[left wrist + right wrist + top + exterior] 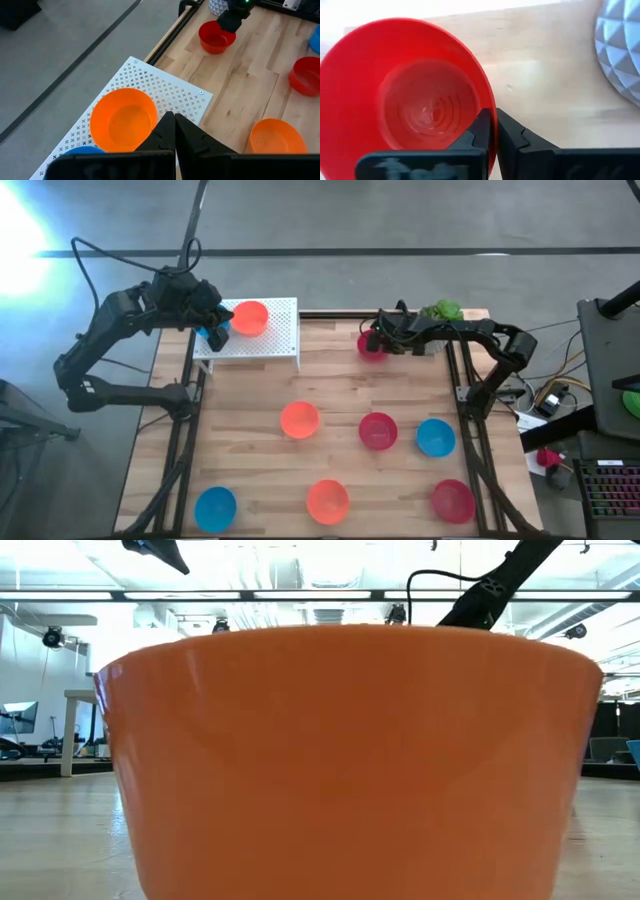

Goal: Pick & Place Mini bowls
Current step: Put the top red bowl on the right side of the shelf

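Note:
Several mini bowls show in the high view. An orange bowl [250, 317] and a blue bowl [213, 333] stand on a white perforated tray [280, 345] at the table's far left. My left gripper [215, 315] [175, 131] hovers over the tray beside the orange bowl [122, 120], fingers shut, touching nothing that I can see. My right gripper [378, 340] [495, 132] is at the far edge, shut on a red bowl [370, 347] [215, 37]. Other bowls rest on the wood: orange [299, 420], red [378, 430], blue [435, 437]. My right gripper pinches the red bowl's rim [492, 117] on the side toward the plant pot, one finger [477, 132] inside the bowl and one finger [512, 135] outside. It reaches in from the table's right side, slanting down. Whether the bowl is lifted off the wood I cannot tell.
A white faceted pot with a green plant [440, 312] [620, 50] stands just right of the red bowl. Near the front edge are a blue bowl [215, 507], an orange bowl [327, 500] and a red bowl [453, 500]. An orange bowl [350, 760] fills the low view.

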Tool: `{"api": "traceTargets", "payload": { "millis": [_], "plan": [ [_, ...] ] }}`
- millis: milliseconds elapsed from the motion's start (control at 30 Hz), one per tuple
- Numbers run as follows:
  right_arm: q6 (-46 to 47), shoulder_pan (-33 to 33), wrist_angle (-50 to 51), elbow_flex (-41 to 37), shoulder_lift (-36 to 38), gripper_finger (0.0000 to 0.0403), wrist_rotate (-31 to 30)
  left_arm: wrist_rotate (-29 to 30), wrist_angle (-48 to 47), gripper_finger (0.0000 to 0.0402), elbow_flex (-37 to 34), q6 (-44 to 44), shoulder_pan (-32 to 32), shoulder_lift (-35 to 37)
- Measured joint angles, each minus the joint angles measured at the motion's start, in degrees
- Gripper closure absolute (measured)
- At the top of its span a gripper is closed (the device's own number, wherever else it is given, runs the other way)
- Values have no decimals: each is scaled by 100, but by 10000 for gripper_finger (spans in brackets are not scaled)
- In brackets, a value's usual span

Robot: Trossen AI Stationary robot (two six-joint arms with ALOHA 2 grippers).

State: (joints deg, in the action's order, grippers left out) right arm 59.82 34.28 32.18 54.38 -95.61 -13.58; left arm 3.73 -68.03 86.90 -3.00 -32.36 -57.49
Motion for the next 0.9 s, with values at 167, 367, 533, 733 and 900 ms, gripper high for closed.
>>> {"api": "traceTargets", "payload": {
  "millis": [167,367,533,733,900],
  "plan": [
    [-369,-5,2,214,-4,394,-29,-2,0,402,0,0,0,0],
    [-760,-35,41,646,18,394,-140,-4,2,402,-1,0,0,0],
    [-1157,-42,68,1094,159,394,-155,-4,5,401,-1,15,-2,-4],
    [-1588,-151,66,1598,430,394,-196,-4,55,393,-1,1,-2,-4],
    [-1796,-314,136,1986,539,394,-247,-4,67,358,-1,-14,0,-15]
  ]
}}
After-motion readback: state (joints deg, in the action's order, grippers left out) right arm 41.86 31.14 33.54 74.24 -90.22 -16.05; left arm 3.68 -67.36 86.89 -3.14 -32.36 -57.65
